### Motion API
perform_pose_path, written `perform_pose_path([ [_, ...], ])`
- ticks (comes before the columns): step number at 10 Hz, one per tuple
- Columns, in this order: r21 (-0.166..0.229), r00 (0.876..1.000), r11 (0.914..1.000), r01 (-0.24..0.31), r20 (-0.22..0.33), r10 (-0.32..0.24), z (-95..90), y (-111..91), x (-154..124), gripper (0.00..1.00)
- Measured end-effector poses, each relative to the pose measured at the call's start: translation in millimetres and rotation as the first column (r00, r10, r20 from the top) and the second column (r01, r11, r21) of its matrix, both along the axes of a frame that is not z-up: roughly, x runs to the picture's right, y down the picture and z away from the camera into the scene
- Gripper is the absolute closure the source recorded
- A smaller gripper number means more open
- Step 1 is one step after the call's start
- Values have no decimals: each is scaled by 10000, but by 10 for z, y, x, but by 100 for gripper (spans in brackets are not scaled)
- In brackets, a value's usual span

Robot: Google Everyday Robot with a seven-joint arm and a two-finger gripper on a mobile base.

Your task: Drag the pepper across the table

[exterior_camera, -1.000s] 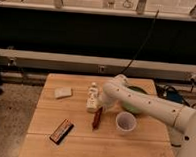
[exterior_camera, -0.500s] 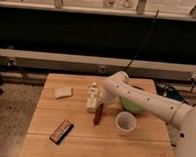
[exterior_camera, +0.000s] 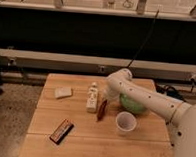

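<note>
The pepper (exterior_camera: 101,110) is a slim dark red piece near the middle of the light wooden table (exterior_camera: 82,147), between the white bottle and the white cup. My gripper (exterior_camera: 104,101) reaches down from the white arm that comes in from the right. It is shut on the pepper's upper end, and the pepper's lower tip rests on the tabletop.
A white bottle (exterior_camera: 92,97) lies just left of the pepper. A white cup (exterior_camera: 125,123) stands to its right, with a green bowl (exterior_camera: 134,104) behind the cup, partly hidden by the arm. A pale sponge (exterior_camera: 63,92) lies at the far left and a black-and-red bar (exterior_camera: 61,131) at the near left.
The gripper and the pepper have moved together a little toward the table's far side and slightly right. The other objects have not moved.
</note>
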State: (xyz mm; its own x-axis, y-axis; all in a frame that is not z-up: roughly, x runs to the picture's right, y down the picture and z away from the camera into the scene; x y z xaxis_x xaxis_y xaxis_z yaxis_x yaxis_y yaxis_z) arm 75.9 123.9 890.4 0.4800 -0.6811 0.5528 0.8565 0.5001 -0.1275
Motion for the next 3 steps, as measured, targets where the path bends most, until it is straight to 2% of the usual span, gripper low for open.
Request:
perform_pose_path([
  [3, -44, 9998, 9998, 172, 141, -172, -78, 94, -194, 100],
])
